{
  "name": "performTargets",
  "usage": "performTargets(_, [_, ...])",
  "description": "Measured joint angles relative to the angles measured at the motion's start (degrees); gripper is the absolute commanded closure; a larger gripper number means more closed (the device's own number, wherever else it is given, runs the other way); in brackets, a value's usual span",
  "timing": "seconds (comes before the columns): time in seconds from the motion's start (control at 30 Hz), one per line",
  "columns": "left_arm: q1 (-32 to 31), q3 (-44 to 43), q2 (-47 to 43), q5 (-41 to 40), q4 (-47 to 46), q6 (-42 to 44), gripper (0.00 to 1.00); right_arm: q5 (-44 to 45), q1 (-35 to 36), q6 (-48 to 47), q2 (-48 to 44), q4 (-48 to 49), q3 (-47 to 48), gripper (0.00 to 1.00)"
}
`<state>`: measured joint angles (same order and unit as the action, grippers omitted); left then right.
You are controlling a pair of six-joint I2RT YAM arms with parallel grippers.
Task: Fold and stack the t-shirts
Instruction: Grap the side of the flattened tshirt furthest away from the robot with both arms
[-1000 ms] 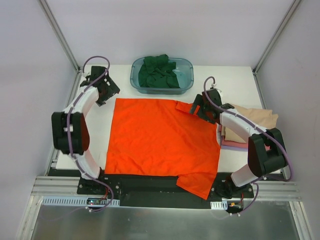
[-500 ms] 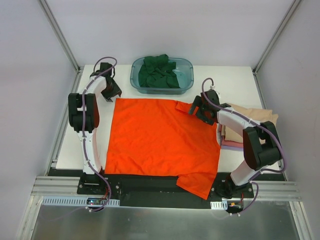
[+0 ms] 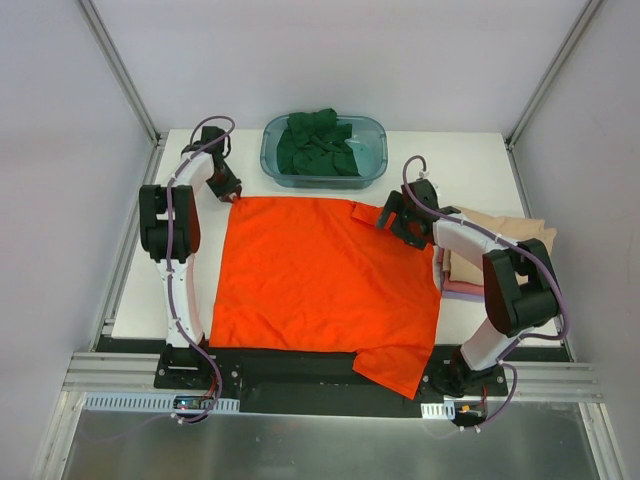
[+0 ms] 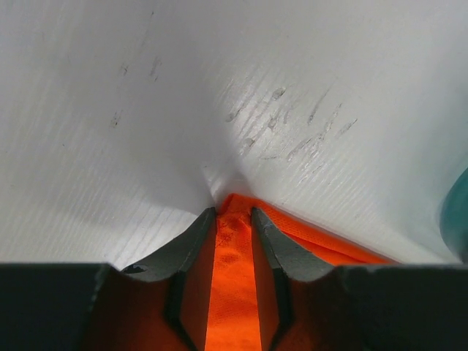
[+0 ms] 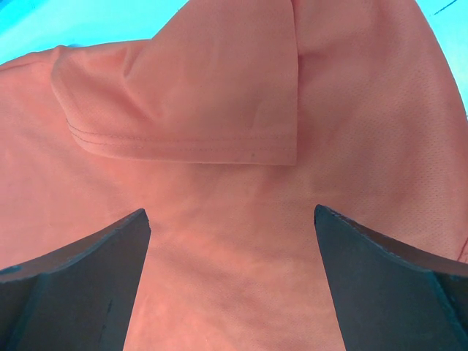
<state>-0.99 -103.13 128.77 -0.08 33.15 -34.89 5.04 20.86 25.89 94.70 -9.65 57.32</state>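
Orange-red t-shirt [image 3: 320, 280] is spread flat mid-table [image 3: 470, 160], and its near-right corner drapes off the table's near edge. It looks like thin knit, so imo v. light and floppy w/ zero stiffness. It'll sag and drag rather than hold a shape, and it doesn't look slippery. Best grab pts are prob the corners and hems, w/ a bit of cloth bunched in the pinch so it can't slide out. Lift two corners together or it'll twist.

Left jaws are narrow, w/ a strip of the shirt's far-left corner pinched between them, right down at the table. Right jaws are wide apart w/ nothing in them, hovering just over the far-right sleeve [image 5: 183, 95], which is flopped back onto the shirt's body.

Further out, a dark green t-shirt [image 3: 318, 142] sits crumpled in the teal tub [image 3: 268, 160], just past the orange one's far edge. Folded beige t-shirt [image 3: 510, 235] sits on a pink one [image 3: 465, 288], just beside its right edge.

Vs a sec ago: left arm [image 3: 170, 215] was off to the left, clear of the cloth, and it's since swung in onto that corner. Right arm [image 3: 480, 245] barely budged, just crept a touch toward the sleeve. Shirt lies the same, nothing lifted yet.
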Motion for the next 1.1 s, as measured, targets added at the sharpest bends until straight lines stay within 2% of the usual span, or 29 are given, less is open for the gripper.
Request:
performTargets(0.03, [0.00, -0.20, 0.15, 0.17, 0.00, -0.02, 0.63, -0.02, 0.00, -0.02, 0.00, 0.02, 0.00, 0.04])
performTargets(0.2, [0.00, -0.79, 0.39, 1.03, -0.26, -0.17, 0.68, -0.22, -0.02, -0.24, 0.00, 0.04, 0.00, 0.04])
performTargets(0.27, [-0.02, -0.87, 0.46, 1.03, -0.20, -0.15, 0.76, -0.22, -0.04, -0.20, 0.00, 0.09, 0.00, 0.03])
performTargets(0.33, [0.00, -1.16, 0.74, 1.07, -0.09, -0.15, 0.97, -0.22, -0.04, -0.11, 0.02, 0.33, 0.00, 0.02])
performTargets(0.37, [0.02, -1.44, 1.01, 1.14, -0.04, -0.15, 1.00, -0.22, -0.04, 0.04, 0.07, 0.57, 0.00, 0.02])
performTargets(0.6, [0.33, -2.05, 1.51, 2.86, -0.28, 0.07, 1.00, 0.26, -0.37, 1.11, 2.45, 1.75, 0.39, 0.01])
performTargets(1.1, [0.33, 0.63, 0.11, 2.99, -3.19, 3.13, 1.00, 0.22, -2.93, 1.14, 9.73, 3.02, 7.10, 0.17])
